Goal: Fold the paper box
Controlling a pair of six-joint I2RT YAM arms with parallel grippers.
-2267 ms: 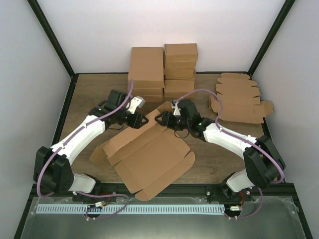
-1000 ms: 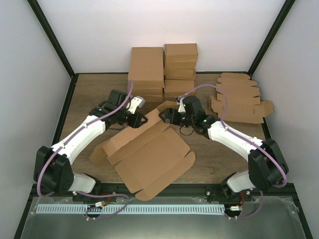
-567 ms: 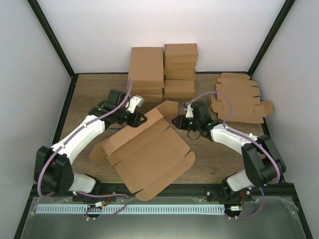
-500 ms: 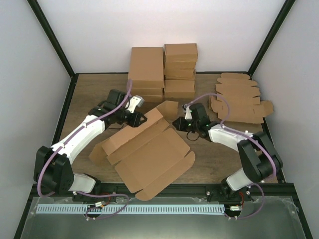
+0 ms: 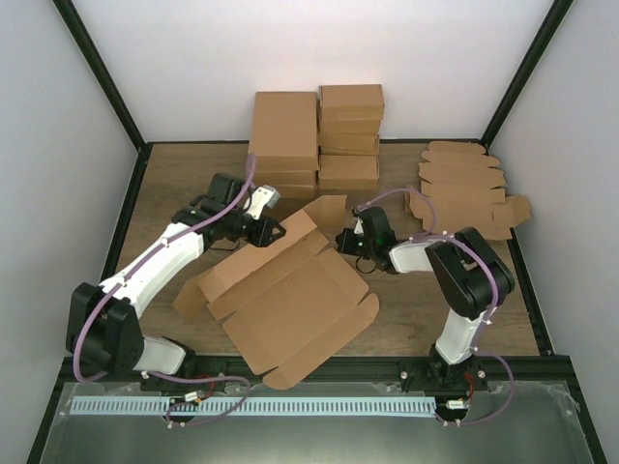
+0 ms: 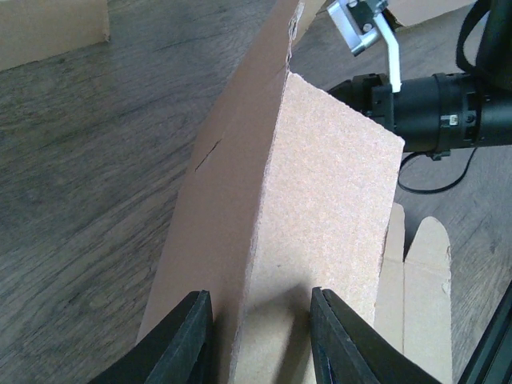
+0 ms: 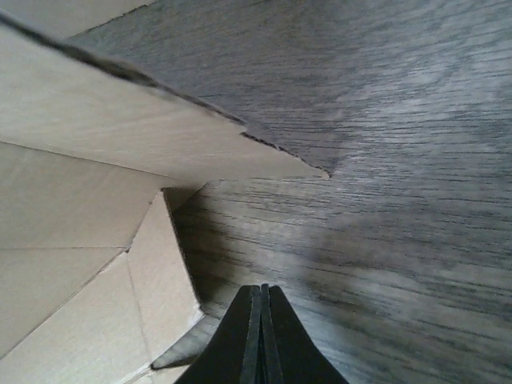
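Progress: early. The paper box (image 5: pixel 290 304) lies mostly flat on the table (image 5: pixel 406 319), in front of both tools. Only one long side wall stands raised, and the left gripper (image 6: pixel 260 344) is pinched narrowly on it. The remaining walls, side flaps and tabs are unfolded.

The right gripper (image 7: pixel 261 304) is fully closed and holds nothing. Its tip is low, just beside the box's edge.

Clearance: bare table lies behind the right gripper. The stacked boxes (image 5: pixel 285 130) stand close beyond the left gripper. The flat blanks (image 5: pixel 462 198) lie off to the right.
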